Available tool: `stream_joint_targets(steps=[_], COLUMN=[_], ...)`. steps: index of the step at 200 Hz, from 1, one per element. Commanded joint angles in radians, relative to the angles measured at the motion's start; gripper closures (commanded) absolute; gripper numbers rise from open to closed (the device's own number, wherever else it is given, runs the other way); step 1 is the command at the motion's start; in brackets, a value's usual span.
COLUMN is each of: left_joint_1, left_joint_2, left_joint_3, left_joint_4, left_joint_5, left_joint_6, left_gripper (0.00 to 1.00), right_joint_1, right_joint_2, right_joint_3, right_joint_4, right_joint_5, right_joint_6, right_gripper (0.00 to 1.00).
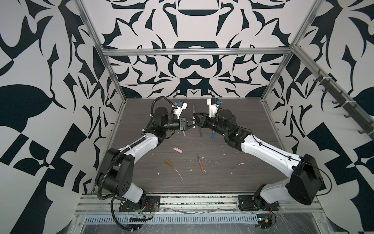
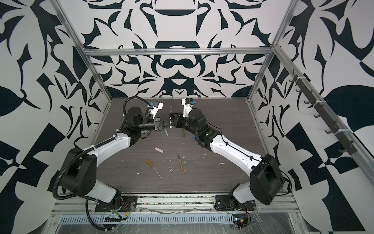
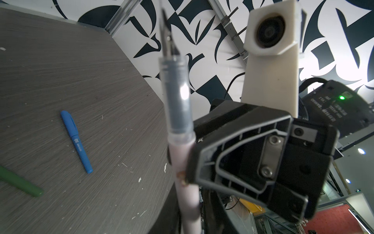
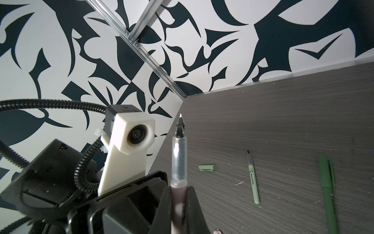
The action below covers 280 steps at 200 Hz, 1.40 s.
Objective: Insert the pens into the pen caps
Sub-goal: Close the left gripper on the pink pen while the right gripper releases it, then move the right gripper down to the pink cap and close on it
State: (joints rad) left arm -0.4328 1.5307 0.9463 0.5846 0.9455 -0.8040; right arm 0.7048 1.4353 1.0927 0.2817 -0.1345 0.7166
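A pale pink pen (image 1: 194, 113) (image 4: 179, 162) stands upright above the back middle of the table, its dark tip up. My right gripper (image 4: 179, 190) (image 1: 196, 118) is shut on the pen's pink barrel. My left gripper (image 1: 193, 122) (image 2: 170, 123) meets the same pen (image 3: 182, 154) from the opposite side, lower down, and is closing on it. The pink cap (image 1: 178, 150) lies on the table in front. An orange-brown cap (image 1: 169, 162) and an orange-brown pen (image 1: 200, 163) lie nearer the front. A pale green pen (image 4: 253, 178) and pale green cap (image 4: 206, 167) lie under the left arm.
A blue pen (image 3: 77, 141) (image 1: 213, 136) and a dark green pen (image 4: 327, 192) (image 1: 201, 133) lie on the table below the grippers, both with caps on. White flecks (image 1: 179, 174) dot the dark wood table (image 1: 232, 178). Patterned walls and metal posts (image 1: 113, 77) enclose three sides.
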Motion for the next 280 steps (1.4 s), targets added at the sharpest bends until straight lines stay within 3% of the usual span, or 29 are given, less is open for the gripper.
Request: stream_joint_targets(steps=[1,20,44,61,98,132,155,175,193,214,255,280], left_joint_1=[-0.004,-0.004,-0.003,0.0,0.014,0.03,0.042,0.042,0.042,0.042,0.042,0.04], left_joint_2=[-0.025,-0.029,-0.04,-0.049,-0.099,-0.188,-0.289,-0.371,-0.437,-0.486,-0.496,-0.507], left_joint_3=[0.013,0.012,0.006,0.012,0.06,0.072,0.049,-0.01,-0.077,-0.128,-0.145,-0.143], left_joint_4=[0.011,0.006,-0.008,-0.057,-0.354,-0.512,-0.543,-0.465,-0.362,-0.265,-0.12,-0.116], left_joint_5=[-0.011,-0.02,-0.044,-0.068,-0.25,-0.484,-0.648,-0.697,-0.714,-0.691,-0.441,-0.408], left_joint_6=[0.014,0.019,0.034,0.067,0.241,0.357,0.401,0.42,0.421,0.428,0.442,0.462], left_gripper=[0.88,0.94,1.0,1.0,1.0,1.0,1.0,1.0,1.0,1.0,1.0,1.0], right_joint_1=[0.014,0.015,0.017,0.017,0.017,0.015,0.015,0.02,0.037,0.081,0.154,0.179], right_joint_2=[-0.013,-0.019,-0.033,-0.054,-0.14,-0.151,-0.037,0.081,0.172,0.28,0.48,0.553], right_joint_3=[0.009,0.01,0.019,0.049,0.099,0.116,0.154,0.176,0.2,0.272,0.445,0.515], right_joint_4=[0.04,0.036,0.025,-0.036,-0.253,-0.39,-0.517,-0.556,-0.556,-0.615,-0.763,-0.815], right_joint_5=[-0.01,-0.018,-0.038,-0.039,0.055,0.082,0.044,-0.027,-0.063,-0.021,0.066,0.104], right_joint_6=[-0.002,-0.006,-0.016,-0.05,-0.184,-0.236,-0.262,-0.28,-0.293,-0.351,-0.441,-0.473], right_gripper=[1.0,1.0,0.81,0.74,0.71,0.77,0.89,0.99,1.0,0.99,0.95,0.93])
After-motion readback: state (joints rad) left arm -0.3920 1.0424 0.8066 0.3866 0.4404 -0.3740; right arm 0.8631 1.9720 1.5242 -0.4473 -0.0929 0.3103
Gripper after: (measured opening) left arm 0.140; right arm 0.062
